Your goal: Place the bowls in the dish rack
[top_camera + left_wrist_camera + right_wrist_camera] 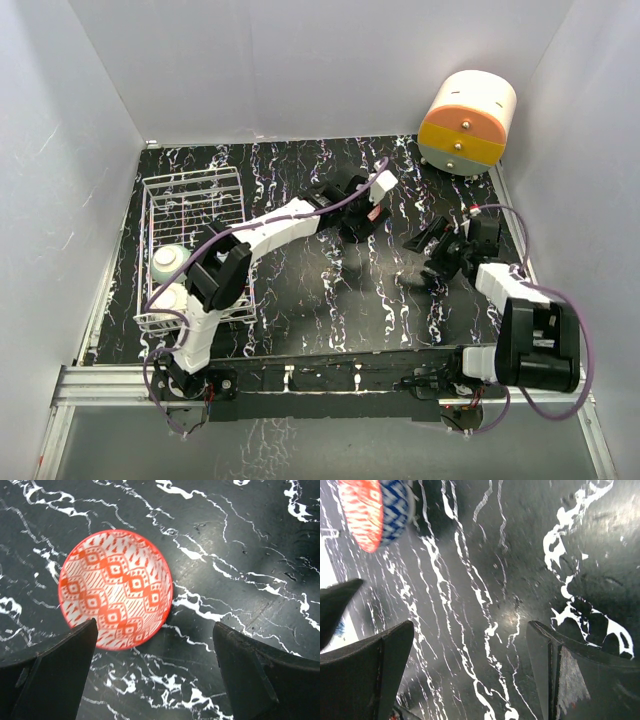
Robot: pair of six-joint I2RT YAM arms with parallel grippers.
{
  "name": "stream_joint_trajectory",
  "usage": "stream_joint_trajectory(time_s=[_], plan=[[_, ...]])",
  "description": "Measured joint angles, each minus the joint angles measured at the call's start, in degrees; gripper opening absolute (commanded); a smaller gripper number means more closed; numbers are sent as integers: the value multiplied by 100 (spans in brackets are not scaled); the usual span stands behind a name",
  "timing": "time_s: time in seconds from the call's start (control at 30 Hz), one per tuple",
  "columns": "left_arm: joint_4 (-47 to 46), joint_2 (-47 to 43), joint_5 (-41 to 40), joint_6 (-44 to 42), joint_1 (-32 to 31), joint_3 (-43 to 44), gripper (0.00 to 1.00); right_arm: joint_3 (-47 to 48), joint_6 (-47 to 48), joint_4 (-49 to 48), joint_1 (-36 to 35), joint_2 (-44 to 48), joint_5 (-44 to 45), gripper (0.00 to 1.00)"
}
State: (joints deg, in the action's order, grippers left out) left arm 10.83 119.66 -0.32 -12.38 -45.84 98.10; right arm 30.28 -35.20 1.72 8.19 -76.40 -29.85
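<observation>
A red-patterned bowl (116, 589) sits upright on the black marbled table, just ahead of my left gripper (155, 665) and toward its left finger. That gripper is open and wide, with only tabletop between its fingers. From above, the left gripper (362, 218) hovers mid-table and hides most of this bowl. The white wire dish rack (190, 200) stands at the left with two pale bowls (170, 262) at its near end. My right gripper (432, 245) is open over bare table. Its wrist view shows the red bowl (362, 510) with its blue-patterned outside.
A round orange-and-cream drawer unit (467, 122) stands at the back right corner. White walls close in the table on the left, back and right. The right arm's base and cables lie along the near right edge.
</observation>
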Motion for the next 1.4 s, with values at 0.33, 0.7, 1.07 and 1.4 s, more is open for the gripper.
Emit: stream_joint_trajectory(time_s=[0.33,0.7,1.07,1.4], plan=[[-184,721,229,-382,-15,264,96,964,98,463,0,481,240,98],[-514,949,315,-442,-13,140,66,1722,13,780,2,597,787,98],[-1182,898,-48,-463,-13,-321,0,1768,-70,887,13,680,1001,98],[-1587,636,-483,-238,-31,-774,0,1768,-68,929,26,708,1119,98]])
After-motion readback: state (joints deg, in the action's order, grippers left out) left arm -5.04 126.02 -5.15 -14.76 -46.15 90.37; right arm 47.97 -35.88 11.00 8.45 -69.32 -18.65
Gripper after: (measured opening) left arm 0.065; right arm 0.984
